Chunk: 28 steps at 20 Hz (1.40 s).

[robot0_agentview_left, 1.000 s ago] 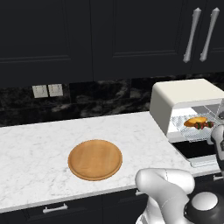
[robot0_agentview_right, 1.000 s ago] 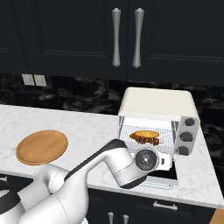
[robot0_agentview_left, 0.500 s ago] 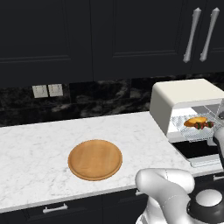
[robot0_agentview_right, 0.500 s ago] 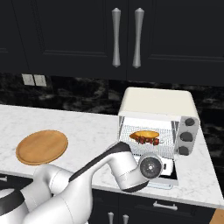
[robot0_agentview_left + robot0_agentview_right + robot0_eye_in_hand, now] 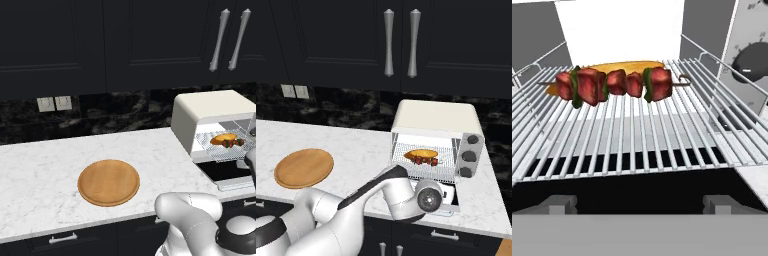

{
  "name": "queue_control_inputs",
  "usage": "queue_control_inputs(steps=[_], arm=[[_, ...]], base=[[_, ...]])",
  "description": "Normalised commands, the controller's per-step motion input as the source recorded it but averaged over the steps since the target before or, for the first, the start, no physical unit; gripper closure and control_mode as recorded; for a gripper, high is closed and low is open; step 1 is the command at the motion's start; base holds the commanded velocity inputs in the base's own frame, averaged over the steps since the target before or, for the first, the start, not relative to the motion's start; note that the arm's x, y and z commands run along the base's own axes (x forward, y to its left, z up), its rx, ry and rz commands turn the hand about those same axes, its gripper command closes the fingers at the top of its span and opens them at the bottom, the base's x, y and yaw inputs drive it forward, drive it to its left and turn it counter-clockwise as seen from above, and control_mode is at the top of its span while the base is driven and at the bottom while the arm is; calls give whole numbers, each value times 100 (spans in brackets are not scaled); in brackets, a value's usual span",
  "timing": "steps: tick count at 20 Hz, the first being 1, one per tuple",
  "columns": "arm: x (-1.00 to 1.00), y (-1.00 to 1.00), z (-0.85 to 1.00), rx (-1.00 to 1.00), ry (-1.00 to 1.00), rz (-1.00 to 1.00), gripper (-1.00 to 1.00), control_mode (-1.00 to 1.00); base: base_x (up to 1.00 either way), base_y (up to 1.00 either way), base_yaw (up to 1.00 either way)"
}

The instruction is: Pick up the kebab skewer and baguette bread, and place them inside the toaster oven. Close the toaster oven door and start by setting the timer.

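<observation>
Two of the steps look done already, going by how things sit: the kebab skewer [image 5: 614, 84] and the baguette bread [image 5: 623, 67] are both lying on the wire rack [image 5: 637, 135] inside the toaster oven [image 5: 436, 120], skewer in front and the loaf just behind it, touching or close to it. From the right base view you can see the same pair, skewer [image 5: 425, 161] and bread [image 5: 422, 153], sitting mid-rack. The round wooden board [image 5: 108, 182] out on the marble counter [image 5: 40, 170] has nothing on it, which fits. What's left, I'd say, is the back half: the toaster oven door [image 5: 225, 172] is dropped flat open in front of the oven, so it needs swinging up shut, and then the timer knob [image 5: 473, 140] on the right side has to be turned. The gripper [image 5: 637, 204] is hanging low in front of the rack looking straight in, fingers [image 5: 559, 204] spread wide with nothing between them. My guess is the next bit is pushing the slid-out rack back into the oven.
</observation>
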Motion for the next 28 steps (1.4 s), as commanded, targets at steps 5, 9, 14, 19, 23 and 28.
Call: queue_control_inputs(steps=[5, 9, 14, 19, 23, 28], arm=[[9, 0, 0, 0, -8, 0, -100, -100], [13, 0, 0, 0, -6, 0, -100, -100], [13, 0, 0, 0, -6, 0, -100, -100], [15, 0, 0, 0, -2, 0, -100, -100], [13, 0, 0, 0, -3, 0, -100, -100], [9, 0, 0, 0, -2, 0, -100, -100]], base=[[0, 0, 0], [0, 0, 0], [0, 0, 0], [0, 0, 0], [0, 0, 0], [0, 0, 0]])
